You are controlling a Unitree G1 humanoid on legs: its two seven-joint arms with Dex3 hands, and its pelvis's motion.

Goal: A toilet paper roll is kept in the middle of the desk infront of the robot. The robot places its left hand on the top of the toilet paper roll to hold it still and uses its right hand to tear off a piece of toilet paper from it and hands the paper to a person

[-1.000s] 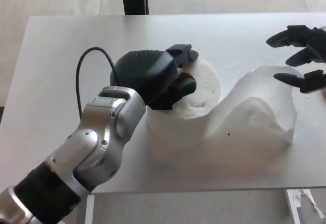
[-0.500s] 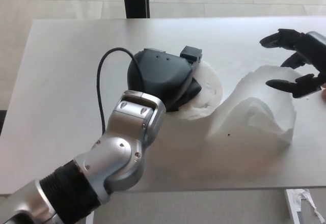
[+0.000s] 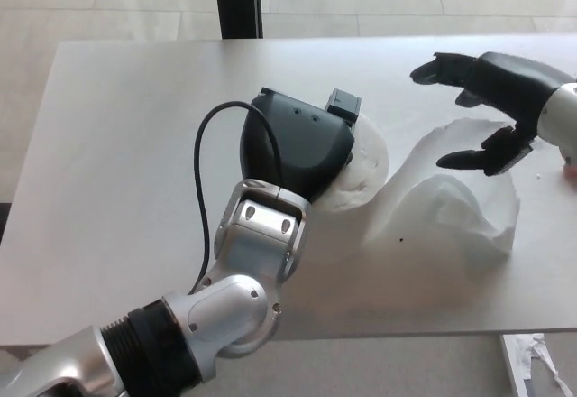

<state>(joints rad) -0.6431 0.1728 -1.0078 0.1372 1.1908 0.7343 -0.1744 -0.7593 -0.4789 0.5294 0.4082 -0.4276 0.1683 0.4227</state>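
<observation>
A white toilet paper roll stands near the middle of the grey desk. My left hand lies flat on top of the roll and covers most of it. A long loose strip of paper trails from the roll to the right and lies rumpled on the desk. My right hand hovers open above the far end of that strip, thumb and fingers spread, holding nothing.
The desk's front edge runs along the bottom of the view, with floor beyond it. A dark post stands behind the desk's far edge. A black cable loops off my left wrist. Some white scraps lie on the floor at lower right.
My left arm has moved to the right and settled over the roll. My right hand has come in leftward over the paper strip, still open.
</observation>
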